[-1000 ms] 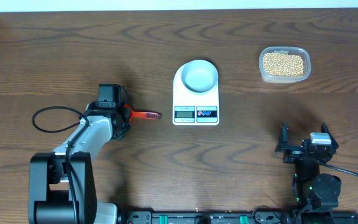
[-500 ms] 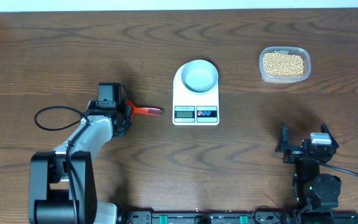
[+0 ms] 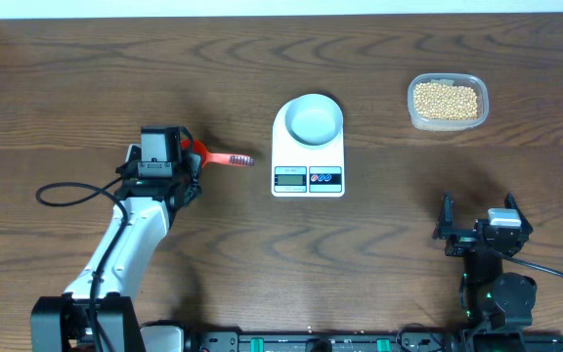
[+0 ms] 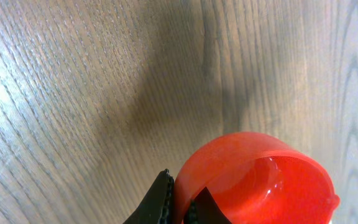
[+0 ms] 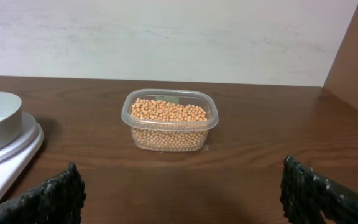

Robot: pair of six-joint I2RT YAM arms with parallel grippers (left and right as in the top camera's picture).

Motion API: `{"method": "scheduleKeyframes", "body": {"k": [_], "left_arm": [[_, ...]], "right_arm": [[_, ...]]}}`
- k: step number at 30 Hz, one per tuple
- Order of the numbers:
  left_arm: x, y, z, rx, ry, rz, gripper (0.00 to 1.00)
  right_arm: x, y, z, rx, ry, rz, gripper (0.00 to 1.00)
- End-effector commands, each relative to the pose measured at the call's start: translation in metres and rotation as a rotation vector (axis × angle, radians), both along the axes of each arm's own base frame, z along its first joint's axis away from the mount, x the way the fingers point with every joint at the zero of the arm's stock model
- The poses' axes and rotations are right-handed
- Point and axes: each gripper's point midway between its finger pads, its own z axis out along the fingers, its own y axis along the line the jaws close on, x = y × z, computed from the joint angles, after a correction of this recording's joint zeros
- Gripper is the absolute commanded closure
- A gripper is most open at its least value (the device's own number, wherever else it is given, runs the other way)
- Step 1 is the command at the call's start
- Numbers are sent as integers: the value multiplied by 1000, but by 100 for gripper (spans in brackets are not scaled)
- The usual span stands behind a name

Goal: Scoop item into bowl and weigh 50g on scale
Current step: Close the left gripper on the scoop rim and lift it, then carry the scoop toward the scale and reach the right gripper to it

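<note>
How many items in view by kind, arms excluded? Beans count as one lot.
Scale: 1
Bowl: 1
Clear tub: 1
Bean lot: 1
Red scoop: 1
Total: 5

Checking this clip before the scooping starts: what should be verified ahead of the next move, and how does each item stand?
1. Grip of left fingers on red scoop: ok.
2. Inside of scoop empty: ok.
3. Empty bowl seated on scale: ok.
4. Supply of beans in open tub: ok.
5. Open right gripper apart from tub: ok.
6. Zero on display: cannot tell.
</note>
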Motion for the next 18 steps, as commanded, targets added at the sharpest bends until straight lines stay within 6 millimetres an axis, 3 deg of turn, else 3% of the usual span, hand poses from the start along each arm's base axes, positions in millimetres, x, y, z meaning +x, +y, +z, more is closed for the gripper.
{"method": "scheduleKeyframes", "body": {"k": [1, 14, 18], "left_arm": [[0, 2, 5, -37, -23, 76, 93], [42, 33, 47, 53, -282, 244, 93], [49, 35, 58, 54, -318, 252, 93]], "right_arm": [[0, -4, -2, -6, 6, -20, 1], [0, -4, -2, -6, 6, -20, 1], [0, -4, -2, -7, 6, -20, 1]]}}
